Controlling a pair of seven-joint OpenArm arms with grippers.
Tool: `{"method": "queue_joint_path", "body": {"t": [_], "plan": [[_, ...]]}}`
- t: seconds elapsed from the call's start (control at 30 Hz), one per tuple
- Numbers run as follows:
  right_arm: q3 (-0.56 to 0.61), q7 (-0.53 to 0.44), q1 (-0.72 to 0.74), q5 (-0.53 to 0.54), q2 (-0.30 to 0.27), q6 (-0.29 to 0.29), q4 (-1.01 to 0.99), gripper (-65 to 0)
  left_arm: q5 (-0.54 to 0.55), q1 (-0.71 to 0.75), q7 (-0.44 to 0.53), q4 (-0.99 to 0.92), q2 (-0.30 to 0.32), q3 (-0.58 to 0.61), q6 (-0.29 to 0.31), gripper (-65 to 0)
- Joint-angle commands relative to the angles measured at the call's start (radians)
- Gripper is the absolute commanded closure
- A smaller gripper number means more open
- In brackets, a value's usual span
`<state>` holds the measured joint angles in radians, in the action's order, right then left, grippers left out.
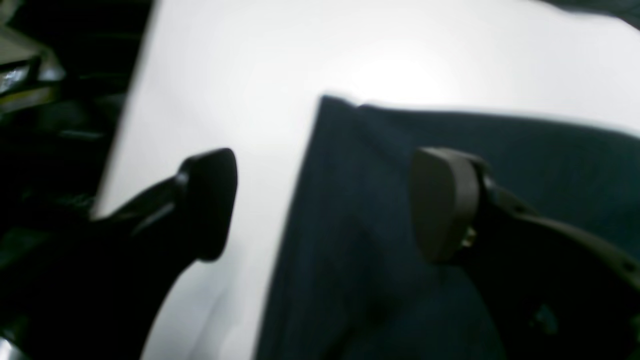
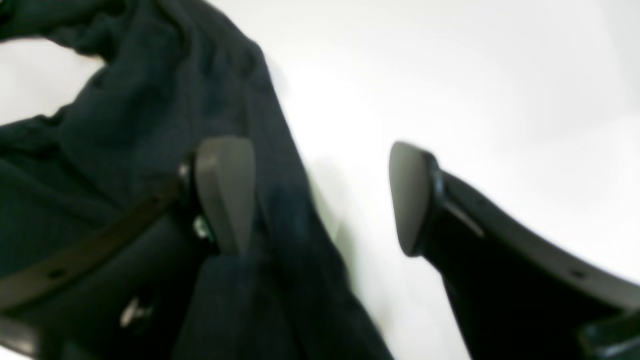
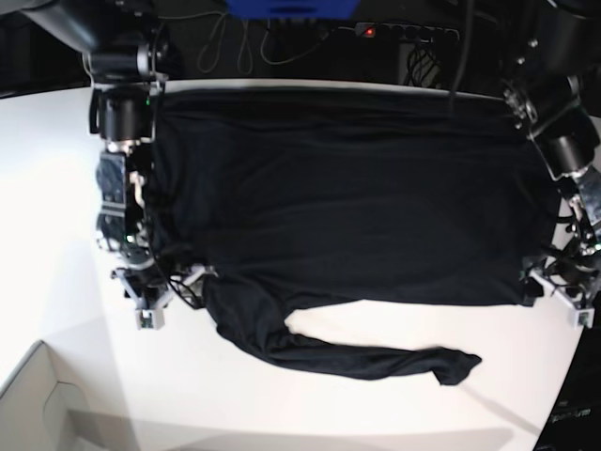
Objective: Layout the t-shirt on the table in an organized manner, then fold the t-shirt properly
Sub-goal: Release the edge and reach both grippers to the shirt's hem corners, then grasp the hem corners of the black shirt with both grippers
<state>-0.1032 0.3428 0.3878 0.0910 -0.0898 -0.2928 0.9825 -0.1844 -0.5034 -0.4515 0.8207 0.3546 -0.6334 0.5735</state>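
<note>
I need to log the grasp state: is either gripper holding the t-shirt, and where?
Nothing is held. The left gripper and right gripper both stand open over side edges of the t-shirt.

No readable writing, label, brand, number or sign appears in any of the three views. The black t-shirt (image 3: 347, 197) is plain, with no print or tag showing. The white table (image 3: 56, 178) carries no markings. The pale cardboard box (image 3: 42, 409) at the near corner shows no lettering. At the far edge, a blue object (image 3: 291, 7) and a power strip (image 3: 408, 32) with a small red light are too small and cropped to show any text. Both wrist views are blurred, and nothing legible shows there.
</note>
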Motion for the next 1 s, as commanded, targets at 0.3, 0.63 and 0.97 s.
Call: {"method": "queue_joint_path", "body": {"t": [0.3,0.63,0.97], "plan": [[0.004,-0.095,0.044,0.008,-0.018,-0.006,-0.073,-42.7,-0.019,-0.079,0.107,-0.133,0.051,-0.004,-0.010,-51.6],[0.135,-0.104,0.015,0.008,-0.015,-0.001,-0.080,-42.6,-0.023,-0.133,0.110,-0.246,0.083,-0.001,-0.010,-51.6],[0.138,-0.093,0.013,0.008,-0.021,-0.001,-0.080,-3.1,-0.027,-0.151,0.296,-0.410,0.096,0.005,-0.010,-51.6]]}}
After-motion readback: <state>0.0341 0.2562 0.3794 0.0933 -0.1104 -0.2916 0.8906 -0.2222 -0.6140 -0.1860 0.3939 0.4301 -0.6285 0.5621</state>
